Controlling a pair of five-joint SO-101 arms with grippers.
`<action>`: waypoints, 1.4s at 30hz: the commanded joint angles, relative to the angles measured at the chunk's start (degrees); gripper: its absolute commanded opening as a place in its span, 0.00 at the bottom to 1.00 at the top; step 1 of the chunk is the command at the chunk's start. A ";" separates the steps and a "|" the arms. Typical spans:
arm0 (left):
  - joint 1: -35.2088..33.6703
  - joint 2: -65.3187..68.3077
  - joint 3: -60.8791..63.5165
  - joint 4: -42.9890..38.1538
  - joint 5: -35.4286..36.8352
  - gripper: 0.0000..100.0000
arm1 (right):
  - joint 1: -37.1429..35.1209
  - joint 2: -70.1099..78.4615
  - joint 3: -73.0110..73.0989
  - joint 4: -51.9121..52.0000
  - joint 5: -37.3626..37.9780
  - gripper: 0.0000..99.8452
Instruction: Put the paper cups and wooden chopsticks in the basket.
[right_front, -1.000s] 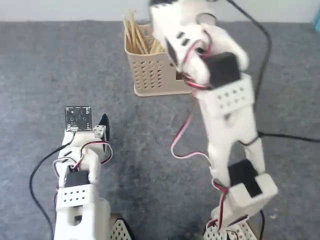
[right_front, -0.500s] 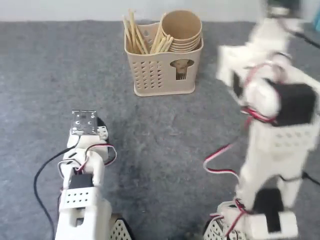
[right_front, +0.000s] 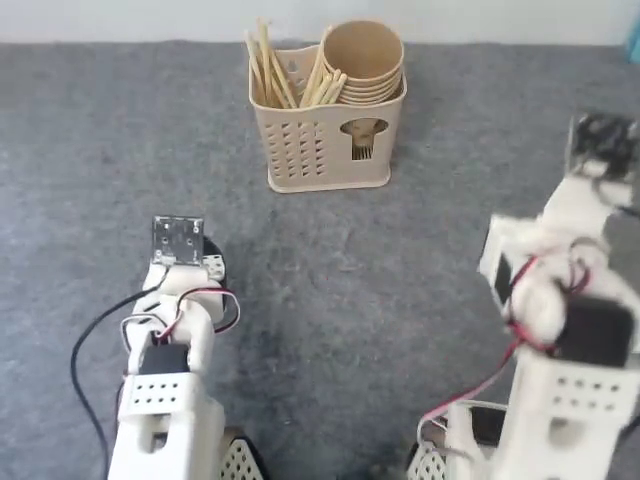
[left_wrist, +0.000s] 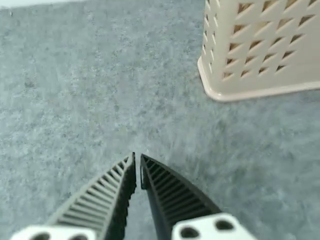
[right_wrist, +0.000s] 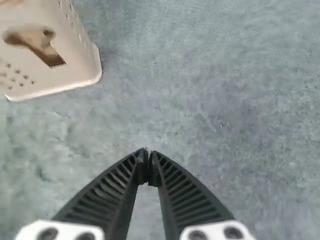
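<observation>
**Inspection: load stowed**

Basket (right_front: 325, 150) stands at 12 o'clock on the grey mat (right_front: 80, 150), with stacked paper cups (right_front: 362, 55) and wooden chopsticks (right_front: 268, 70) inside. Left gripper (left_wrist: 137, 162) at 9 o'clock, right gripper (right_wrist: 147, 157) toward 2 o'clock; both pressed together, holding nothing

Beige hole-gridded basket (right_front: 305, 150), tan paper cups (right_front: 365, 60), pale chopsticks (right_front: 265, 60), grey carpet (right_front: 380, 280).

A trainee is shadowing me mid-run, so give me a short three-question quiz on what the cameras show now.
1. True or false: the paper cups sit stacked inside the basket.
2. The wooden chopsticks are: A beside the basket, B inside it, C beneath it.
3. Fill in: the left tool and right tool are both ____, holding nothing.
Key: 1 true; 2 B; 3 shut.
</observation>
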 joint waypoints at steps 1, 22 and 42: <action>-0.09 -1.23 -6.46 8.18 0.09 0.01 | 0.48 -7.96 15.38 -9.27 3.43 0.01; 0.26 -1.23 -24.84 46.59 -3.87 0.01 | 0.13 4.70 32.26 -23.34 1.05 0.01; 0.26 -39.56 -2.42 44.48 -8.18 0.01 | -2.77 -27.91 60.48 -34.59 10.02 0.01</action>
